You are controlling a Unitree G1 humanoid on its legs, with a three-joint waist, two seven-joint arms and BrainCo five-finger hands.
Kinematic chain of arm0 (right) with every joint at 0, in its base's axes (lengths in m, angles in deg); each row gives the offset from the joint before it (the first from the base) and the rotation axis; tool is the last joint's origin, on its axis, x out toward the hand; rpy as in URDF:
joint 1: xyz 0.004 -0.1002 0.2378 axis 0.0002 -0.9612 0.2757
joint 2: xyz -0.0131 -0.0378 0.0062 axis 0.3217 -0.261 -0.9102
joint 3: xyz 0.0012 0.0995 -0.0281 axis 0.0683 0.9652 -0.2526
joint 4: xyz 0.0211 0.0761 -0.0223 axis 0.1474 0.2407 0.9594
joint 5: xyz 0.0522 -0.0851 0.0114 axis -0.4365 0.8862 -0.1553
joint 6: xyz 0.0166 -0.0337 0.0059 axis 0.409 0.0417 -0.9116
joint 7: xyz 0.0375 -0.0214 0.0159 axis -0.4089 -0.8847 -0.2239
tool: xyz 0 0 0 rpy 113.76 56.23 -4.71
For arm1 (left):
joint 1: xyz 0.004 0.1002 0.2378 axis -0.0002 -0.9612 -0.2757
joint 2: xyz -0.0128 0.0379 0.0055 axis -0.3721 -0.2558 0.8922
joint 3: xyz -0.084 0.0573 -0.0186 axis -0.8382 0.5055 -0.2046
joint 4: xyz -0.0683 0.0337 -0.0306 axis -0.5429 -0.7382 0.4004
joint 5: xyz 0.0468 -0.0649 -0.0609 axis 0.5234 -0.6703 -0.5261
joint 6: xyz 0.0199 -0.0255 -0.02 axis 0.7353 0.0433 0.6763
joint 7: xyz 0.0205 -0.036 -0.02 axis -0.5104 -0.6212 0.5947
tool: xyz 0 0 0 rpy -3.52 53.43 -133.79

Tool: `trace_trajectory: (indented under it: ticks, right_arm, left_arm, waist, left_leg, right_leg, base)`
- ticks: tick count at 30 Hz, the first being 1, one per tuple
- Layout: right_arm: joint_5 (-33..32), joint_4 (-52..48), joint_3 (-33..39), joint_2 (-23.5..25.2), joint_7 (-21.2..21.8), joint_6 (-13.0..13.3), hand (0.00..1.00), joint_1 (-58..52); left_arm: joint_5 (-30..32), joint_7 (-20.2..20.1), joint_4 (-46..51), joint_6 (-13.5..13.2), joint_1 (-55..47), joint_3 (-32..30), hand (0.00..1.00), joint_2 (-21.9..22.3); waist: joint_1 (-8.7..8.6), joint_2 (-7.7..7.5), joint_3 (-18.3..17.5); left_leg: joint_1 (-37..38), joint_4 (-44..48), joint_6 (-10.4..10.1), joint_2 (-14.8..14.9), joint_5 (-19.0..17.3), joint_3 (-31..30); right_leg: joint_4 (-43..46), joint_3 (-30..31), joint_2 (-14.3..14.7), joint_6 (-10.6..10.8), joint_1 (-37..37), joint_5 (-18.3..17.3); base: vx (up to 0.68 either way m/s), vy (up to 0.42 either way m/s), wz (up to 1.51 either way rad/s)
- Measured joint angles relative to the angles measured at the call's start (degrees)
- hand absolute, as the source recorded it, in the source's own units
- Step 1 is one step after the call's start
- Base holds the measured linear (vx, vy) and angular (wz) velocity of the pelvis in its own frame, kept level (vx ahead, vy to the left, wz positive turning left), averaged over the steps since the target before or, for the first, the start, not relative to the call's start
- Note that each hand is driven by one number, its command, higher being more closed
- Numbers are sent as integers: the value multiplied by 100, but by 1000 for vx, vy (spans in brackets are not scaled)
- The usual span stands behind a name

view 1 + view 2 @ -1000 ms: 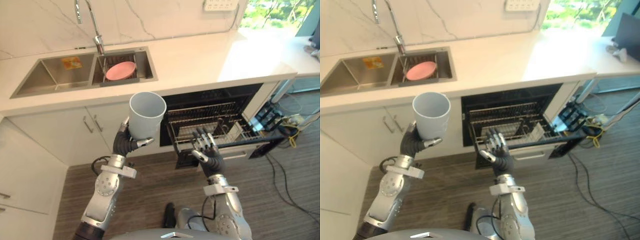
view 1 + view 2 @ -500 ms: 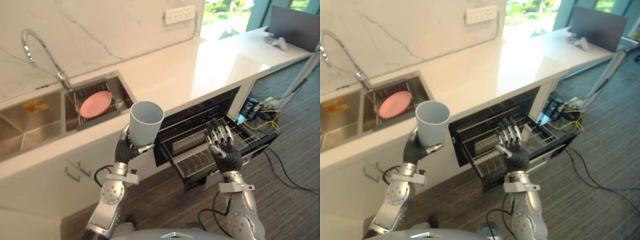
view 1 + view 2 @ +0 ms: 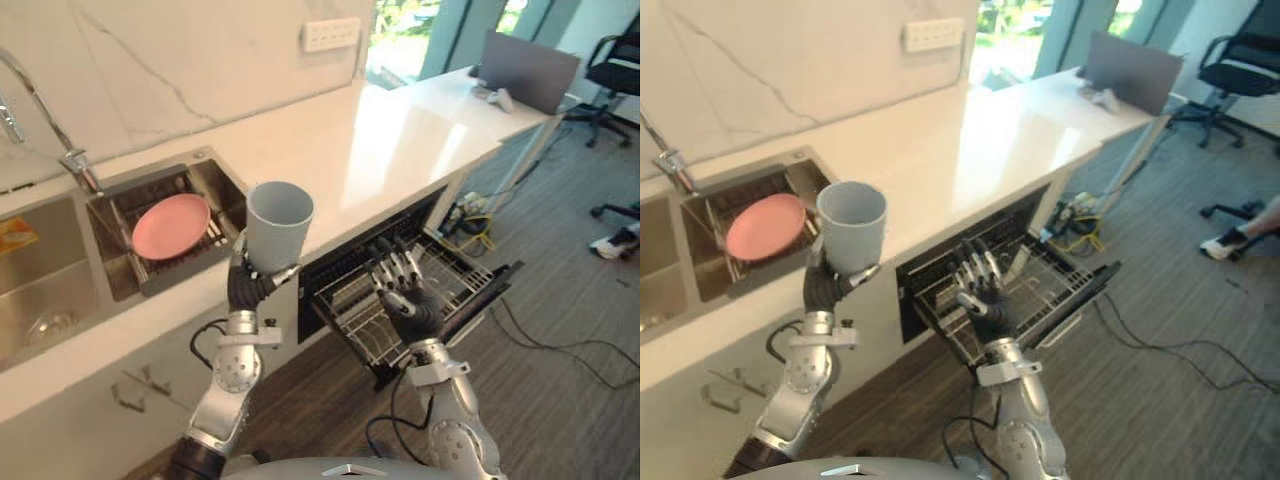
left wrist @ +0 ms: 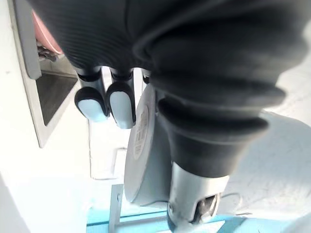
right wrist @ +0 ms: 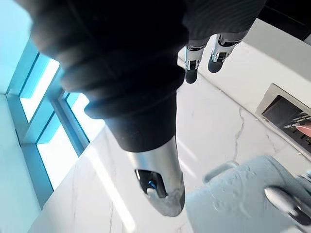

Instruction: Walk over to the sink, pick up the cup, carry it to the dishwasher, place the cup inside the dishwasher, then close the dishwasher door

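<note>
Left eye view: cup (image 3: 279, 225) was gripped upright in the left hand (image 3: 248, 287), presumably for level carrying, the open dishwasher (image 3: 462, 278) at its 4 o'clock, while the right hand (image 3: 405, 297) was raised straight-fingered, empty.

Pink plate (image 3: 171, 224) at my ten o'clock, tap (image 3: 72, 160) just beyond; socket (image 3: 330, 35) at twelve; laptop (image 3: 528, 72) and chair (image 3: 618, 55) at two o'clock.
</note>
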Motion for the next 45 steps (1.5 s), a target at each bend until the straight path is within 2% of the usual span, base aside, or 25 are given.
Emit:
trace_trajectory:
  ticks: [3, 7, 11, 15, 17, 22, 31, 39, 45]
  right_arm:
    - [11, 51, -367, -7, -126, -1, 0, 272]
    - [221, 66, -509, -65, -498, -1, 0, 593]
    - [222, 53, -910, -114, -653, -75, 0, 599]
    - [225, 46, -1279, -112, -868, -124, 0, 626]
    - [225, 40, -1287, -113, -1020, -123, 0, 701]
    - [222, 33, -1247, -119, -1317, -114, 0, 792]
    - [242, 34, -1269, -16, -1975, -42, 0, 1024]
    - [396, 34, -1296, 3, -2315, 6, 0, 1303]
    - [396, 40, -1308, 6, -2511, -9, 0, 1604]
  left_arm:
    - [453, 413, 8, 185, 110, 5, 100, -27]
    - [1023, 875, 16, 401, 295, -31, 100, -44]
    - [1563, 1129, 197, 585, 292, -15, 100, -37]
    - [2109, 1298, 308, 825, 294, 138, 100, -32]
    - [2147, 1351, 283, 917, 292, 198, 100, -23]
    - [2295, 1384, 87, 957, 286, 365, 100, 2]
    - [2339, 1557, -376, 1035, 260, 595, 100, 6]
    - [2338, 1573, -563, 1072, 260, 686, 100, 12]
    - [2338, 1572, -675, 1073, 259, 726, 100, 15]
  waist:
    - [6, -27, 22]
    - [13, 4, 110]
    - [66, -63, 117]
    - [165, -86, 110]
    - [161, -93, 106]
    - [169, -109, 96]
    - [236, -223, 22]
    - [234, -224, -30]
    - [259, -211, -122]
  left_leg:
    - [57, -3, 30, 0, -36, 418]
    - [-29, 8, 22, 24, -21, 668]
    - [-9, 2, 3, 108, -40, 689]
    - [-14, 7, -85, 173, -10, 722]
    - [-23, 2, -89, 185, 12, 680]
    - [-9, -47, -69, 170, 65, 555]
    - [275, -641, -53, 37, 394, 463]
    - [357, -1010, -42, -15, 651, 358]
    - [354, -1011, -52, -19, 663, 324]
  right_leg:
    - [-483, -443, -102, -21, 54, 101]
    - [-1560, -602, 36, 151, 358, 499]
    - [-2121, -712, 204, 159, 626, 743]
    - [-2250, -713, 282, 142, 635, 753]
    - [-2301, -766, 304, 139, 685, 768]
    - [-2442, -899, 313, 157, 858, 781]
    - [-2500, -1033, 278, 164, 979, 782]
    - [-2546, -1142, 282, 172, 950, 807]
    - [-2662, -1188, 294, 183, 1026, 851]
  base:
    - [-50, 64, -75]
    - [-30, 18, -37]
    - [-8, -5, -8]
    - [-3, -3, -4]
    - [50, -18, 8]
    - [52, -3, 13]
    - [-19, 6, 7]
    - [-36, 5, 6]
    - [-1, -1, 3]
